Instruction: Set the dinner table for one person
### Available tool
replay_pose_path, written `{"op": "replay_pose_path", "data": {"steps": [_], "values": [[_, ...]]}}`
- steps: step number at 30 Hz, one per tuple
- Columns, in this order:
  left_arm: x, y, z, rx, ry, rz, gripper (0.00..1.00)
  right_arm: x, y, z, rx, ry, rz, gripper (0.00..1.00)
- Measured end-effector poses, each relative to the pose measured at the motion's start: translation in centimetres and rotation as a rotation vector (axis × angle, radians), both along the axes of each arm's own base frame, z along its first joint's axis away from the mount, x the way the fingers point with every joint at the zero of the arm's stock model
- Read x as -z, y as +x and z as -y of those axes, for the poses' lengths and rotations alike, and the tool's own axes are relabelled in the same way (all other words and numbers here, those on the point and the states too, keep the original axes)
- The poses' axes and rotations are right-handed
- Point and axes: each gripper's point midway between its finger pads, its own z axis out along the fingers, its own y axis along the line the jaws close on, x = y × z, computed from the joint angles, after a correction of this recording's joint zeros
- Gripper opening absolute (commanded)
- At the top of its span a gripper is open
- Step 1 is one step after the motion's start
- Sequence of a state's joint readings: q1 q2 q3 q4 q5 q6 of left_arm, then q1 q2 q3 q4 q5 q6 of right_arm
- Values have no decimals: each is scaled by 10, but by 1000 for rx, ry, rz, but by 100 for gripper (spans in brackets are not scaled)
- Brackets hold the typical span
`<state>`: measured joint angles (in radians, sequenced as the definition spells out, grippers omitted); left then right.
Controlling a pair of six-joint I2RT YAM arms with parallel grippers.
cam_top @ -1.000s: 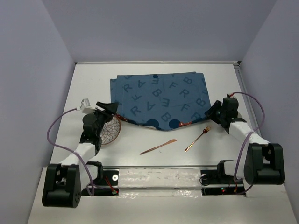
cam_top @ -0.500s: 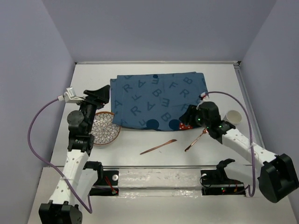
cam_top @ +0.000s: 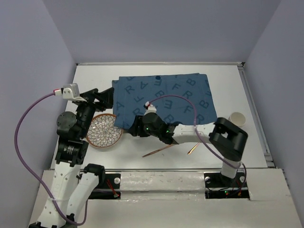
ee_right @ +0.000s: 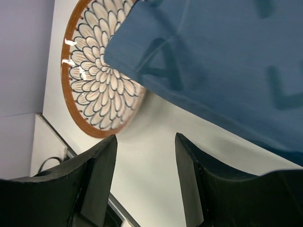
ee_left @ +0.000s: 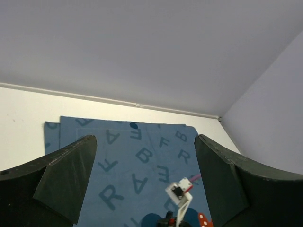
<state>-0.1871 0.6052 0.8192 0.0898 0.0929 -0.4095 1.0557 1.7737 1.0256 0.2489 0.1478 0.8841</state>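
My left claw is spread wide with nothing in it, hanging up by the left edge of the dark-blue letter-printed cloth placemat. My right claw is roughly half open, empty too, low over the big plain white matte tabletop that runs under everything, next to the round brown-rimmed petal-pattern plate tucked under the mat's corner

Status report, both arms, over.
Left gripper open, empty, facing placemat. Right gripper open, empty, beside plate. Dinner table not set: knife, fork off placemat. Placemat corner overlaps plate rim.
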Motion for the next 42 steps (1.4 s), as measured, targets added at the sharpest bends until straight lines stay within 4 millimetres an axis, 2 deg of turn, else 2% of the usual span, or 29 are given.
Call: {"op": "replay_pose_path", "data": {"steps": [3, 5, 10, 14, 18, 19, 22, 25, 30, 33, 36, 39, 42], "values": [[7, -9, 1, -3, 41, 2, 96, 11, -1, -37, -14, 24, -27, 58], [15, -12, 2, -3, 59, -2, 96, 19, -2, -56, -17, 37, -46, 58], [35, -14, 9, 17, 101, -41, 97, 39, -7, -75, -13, 38, -93, 55], [36, -17, 11, 25, 114, -37, 97, 50, -7, -85, -3, 42, -123, 50], [32, -21, 8, 12, 112, -17, 97, 55, -4, -98, -1, 54, -135, 35], [31, -22, 7, 8, 112, -13, 97, 58, -4, -102, -4, 54, -139, 24], [29, -23, 6, 1, 112, -8, 97, 64, -5, -109, -1, 58, -159, 0], [30, -23, 2, -20, 119, -7, 97, 57, -3, -119, -28, 73, -144, 0], [26, -28, -26, -157, 116, 1, 98, 53, -29, -131, -143, 28, -99, 0], [11, -41, -46, -248, 82, 47, 98, 46, -35, -131, -195, -10, -34, 0], [-4, -51, -60, -308, 47, 91, 98, 34, -40, -122, -246, -70, 19, 0], [-7, -54, -67, -338, 33, 102, 99, 14, -30, -115, -252, -66, 46, 0], [-6, -54, -68, -347, 32, 99, 99, -23, -3, -95, -209, -20, 79, 0]]}}
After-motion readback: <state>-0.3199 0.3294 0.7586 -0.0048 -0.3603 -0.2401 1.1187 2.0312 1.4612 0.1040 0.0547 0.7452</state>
